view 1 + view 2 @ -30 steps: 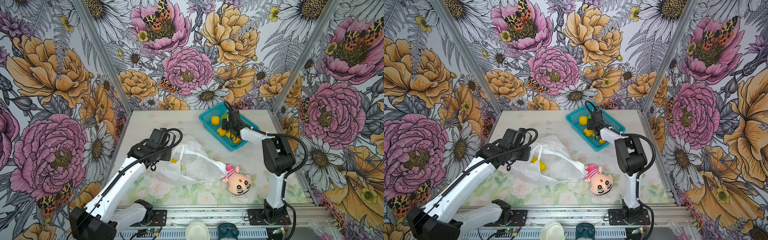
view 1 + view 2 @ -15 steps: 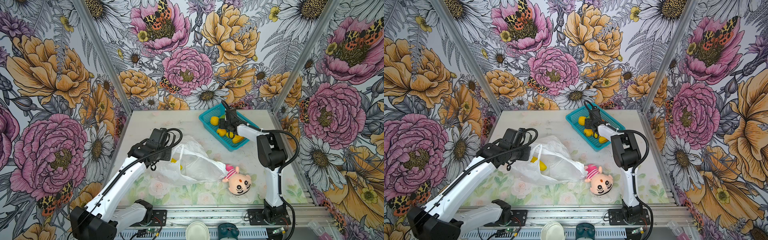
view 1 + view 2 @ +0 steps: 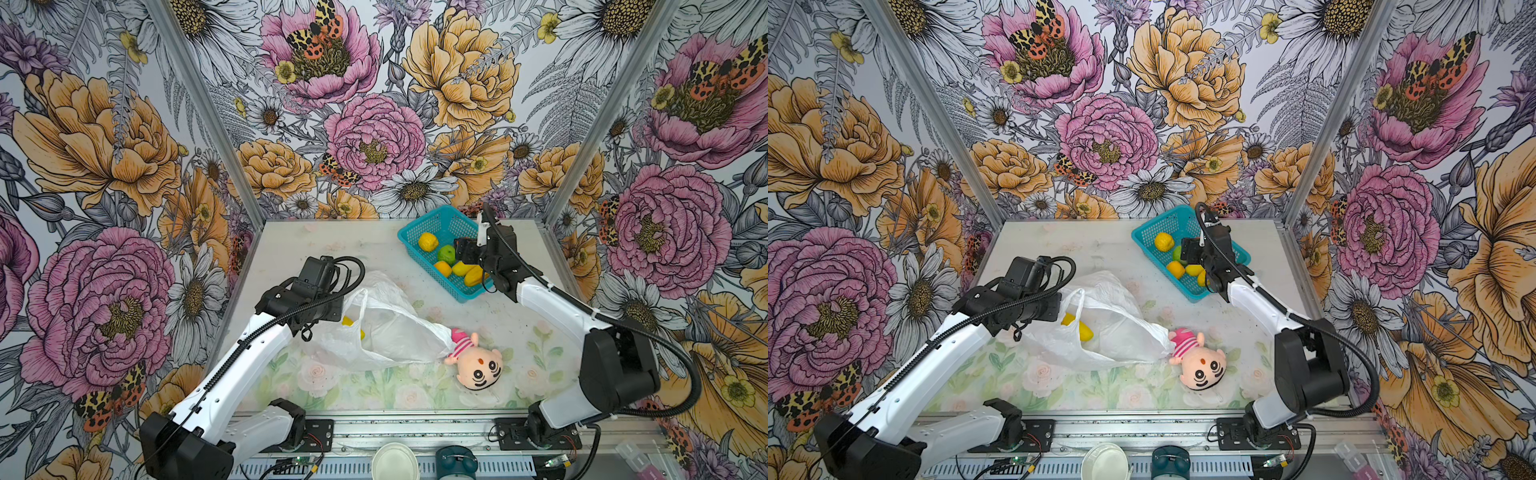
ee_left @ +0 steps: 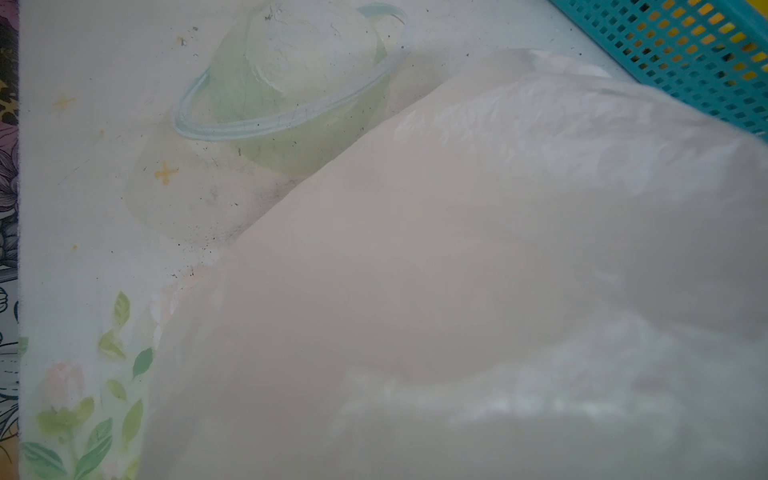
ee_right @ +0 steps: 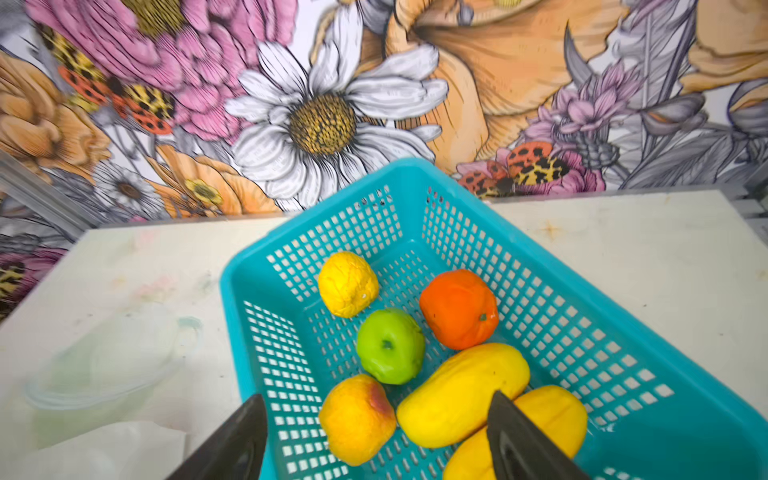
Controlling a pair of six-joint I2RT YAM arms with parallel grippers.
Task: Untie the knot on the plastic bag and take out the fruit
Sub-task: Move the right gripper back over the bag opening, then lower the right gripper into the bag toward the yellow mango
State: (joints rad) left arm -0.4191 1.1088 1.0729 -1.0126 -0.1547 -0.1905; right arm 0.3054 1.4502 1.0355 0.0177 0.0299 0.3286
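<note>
- Left gripper (image 3: 332,307) closed at the plastic bag (image 3: 395,332) rim; yellow fruit (image 3: 1081,330) lies inside.
- Right gripper (image 5: 376,397) open above the basket (image 5: 415,174), holding nothing; six fruits (image 5: 390,345) lie in it.

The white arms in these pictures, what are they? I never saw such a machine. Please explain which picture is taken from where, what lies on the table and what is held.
They are two robot arms, the left arm and the right arm; each ends in two jaws. Two pictures look down from above, almost alike; two come from wrist cameras. On the table lie a white bag with yellow fruit inside, a doll and a basket holding six fruits. The right jaws stand open over the basket, empty. The left jaws are hidden at the bag's mouth, closed; whether they pinch it cannot be seen.
</note>
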